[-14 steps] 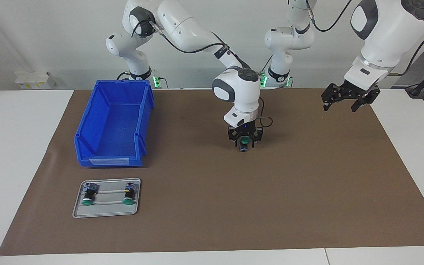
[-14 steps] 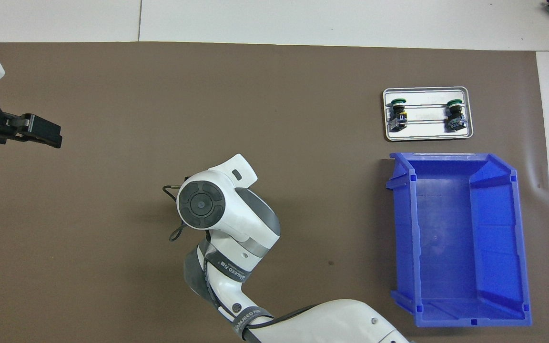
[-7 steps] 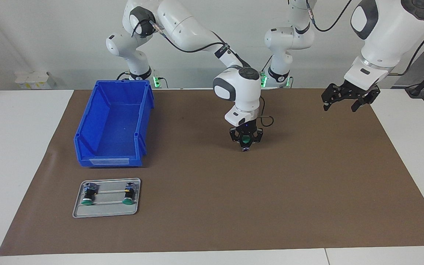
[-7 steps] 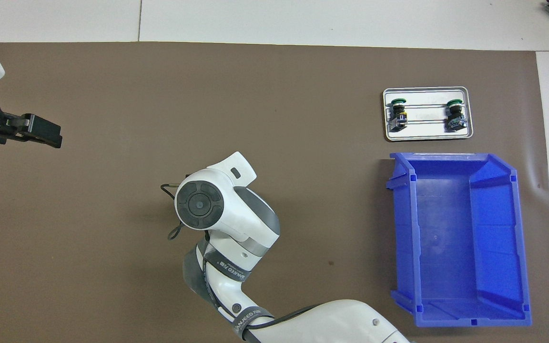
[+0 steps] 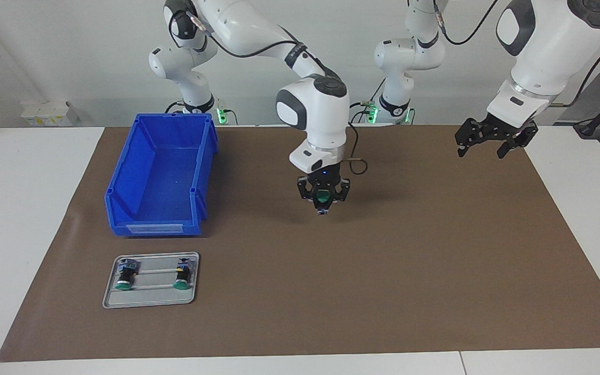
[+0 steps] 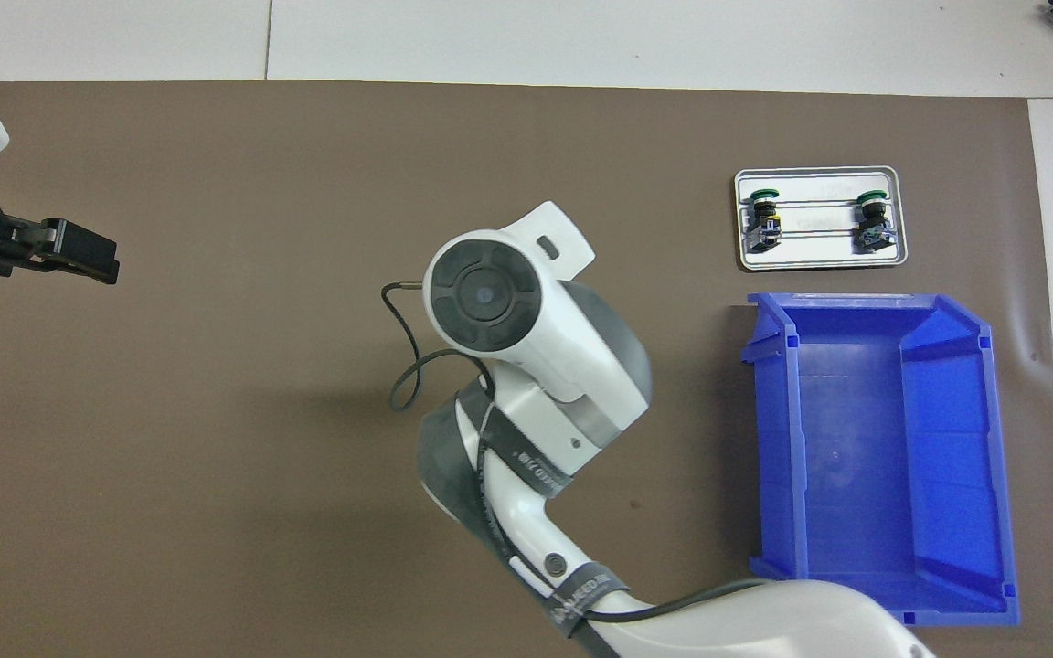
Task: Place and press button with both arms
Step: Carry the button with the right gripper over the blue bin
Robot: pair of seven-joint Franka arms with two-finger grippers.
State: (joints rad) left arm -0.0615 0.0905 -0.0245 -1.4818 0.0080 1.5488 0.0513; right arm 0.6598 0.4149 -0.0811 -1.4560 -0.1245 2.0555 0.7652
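Observation:
My right gripper (image 5: 323, 202) hangs over the middle of the brown mat, shut on a button (image 5: 323, 197) whose green cap faces the camera across the table. In the overhead view the right arm's white wrist (image 6: 499, 302) hides both gripper and button. My left gripper (image 5: 490, 141) (image 6: 79, 258) waits open and empty, raised over the mat's corner at the left arm's end. Two more green-capped buttons (image 5: 123, 277) (image 5: 180, 275) lie in a small grey tray (image 5: 149, 300) (image 6: 819, 239).
A blue bin (image 5: 157, 227) (image 6: 778, 439) stands empty at the right arm's end of the mat, nearer to the robots than the tray. Brown mat (image 5: 409, 271) stretches bare between the bin and the left gripper.
The right gripper has shut on the button, risen with it and carried it a short way toward the blue bin. The left arm has not moved.

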